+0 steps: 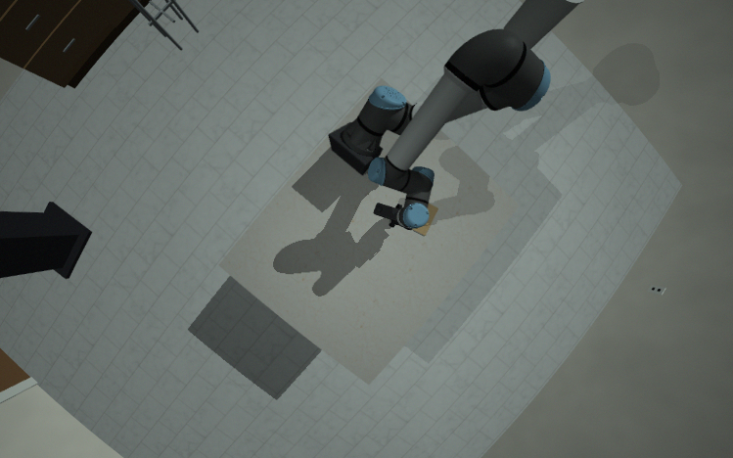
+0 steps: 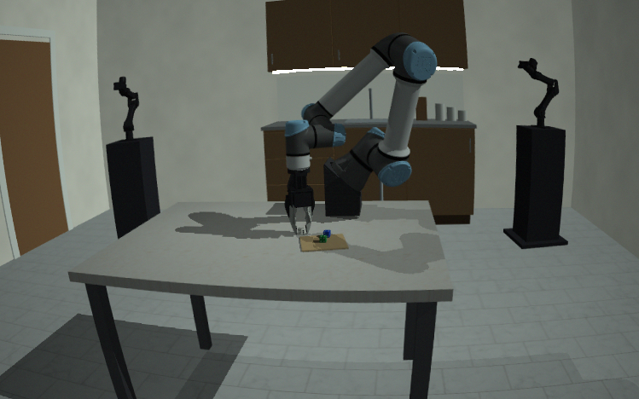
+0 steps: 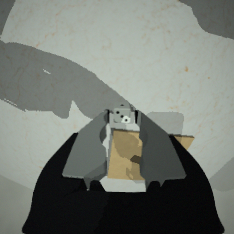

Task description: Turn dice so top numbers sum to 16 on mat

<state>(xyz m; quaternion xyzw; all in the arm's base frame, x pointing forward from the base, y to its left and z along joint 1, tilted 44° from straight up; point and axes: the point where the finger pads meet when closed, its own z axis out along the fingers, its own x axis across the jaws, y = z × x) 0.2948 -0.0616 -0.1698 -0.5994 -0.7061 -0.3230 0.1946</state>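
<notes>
The gripper (image 2: 301,230) (image 3: 123,114) points down at the table left of the mat (image 2: 334,245) (image 1: 424,230) (image 3: 124,172). Its fingers are partly open, one on each side of the white die (image 2: 300,231) (image 3: 120,117), with narrow gaps seen in the wrist view. The white die is on the table, off the mat; its top number is not clear. A green die (image 2: 322,238) sits on the mat. A blue die (image 2: 327,233) is behind it at the mat's back edge; whether it is fully on the mat is unclear. Their numbers are too small to read.
The arm's wrist (image 1: 416,216) covers the dice and part of the mat from above. The robot base (image 2: 342,195) stands at the back of the table (image 2: 241,268). Arm shadows fall across the table. Two black pedestals (image 2: 132,183) (image 2: 539,188) stand beyond it.
</notes>
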